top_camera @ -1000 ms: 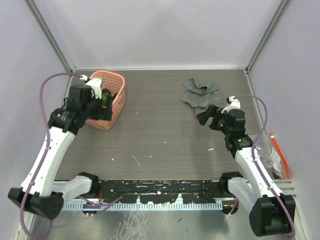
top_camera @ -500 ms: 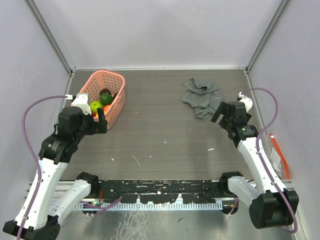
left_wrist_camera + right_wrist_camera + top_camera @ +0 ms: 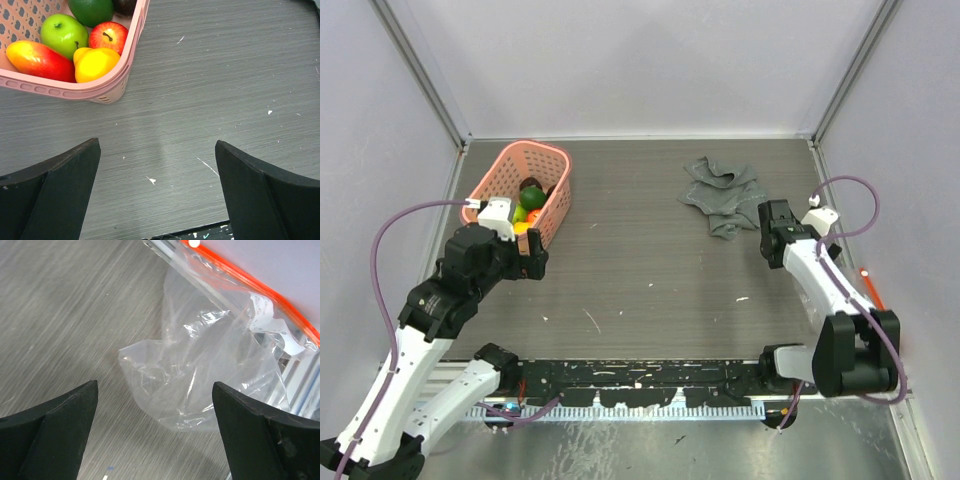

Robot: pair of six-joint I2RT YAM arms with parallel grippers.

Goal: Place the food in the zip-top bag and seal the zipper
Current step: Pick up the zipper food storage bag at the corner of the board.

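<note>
The food lies in the pink lattice basket: a green apple, a red apple, a yellow piece, a red-orange one and darker ones. It also shows in the top view. My left gripper is open and empty over bare table just near of the basket. The zip-top bag lies crumpled and empty at the table's right edge, with its red-orange zipper on the far side. My right gripper is open and empty, facing the bag and short of it.
A grey cloth lies at the back right, just left of my right wrist. A metal rail runs behind the bag. The zipper strip shows beside the right arm. Walls close the table on three sides.
My left gripper has drawn back out of the basket toward the near side, empty. My right gripper has swung from the cloth round toward the bag at the right edge.
</note>
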